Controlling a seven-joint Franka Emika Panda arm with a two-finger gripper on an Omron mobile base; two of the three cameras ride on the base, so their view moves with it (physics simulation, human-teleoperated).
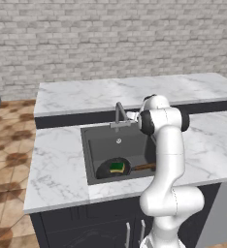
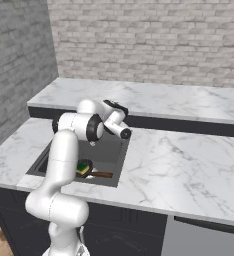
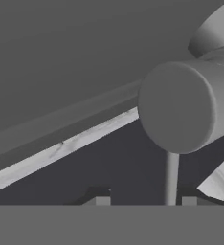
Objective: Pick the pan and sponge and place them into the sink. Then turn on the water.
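The black pan [image 1: 107,169] lies in the front of the dark sink [image 1: 105,140], its wooden handle [image 1: 144,167] pointing right. The yellow-green sponge [image 1: 117,167] rests on the pan. From the right, the pan [image 2: 87,163], sponge [image 2: 82,167] and sink [image 2: 109,150] show beside my arm. My gripper [image 1: 134,116] [image 2: 125,133] hangs at the sink's back rim, right beside the grey faucet [image 1: 119,112]. In the hand view my gripper [image 3: 143,201] is open, with a thin faucet rod [image 3: 171,177] between the tips under a thick grey cylinder [image 3: 181,105]. The water is out of view.
White marble counter [image 1: 57,160] surrounds the sink, with a raised marble ledge [image 1: 101,94] and a brick wall behind. My own arm stands over the sink's right side. Wide counter [image 2: 189,160] stretches to the right.
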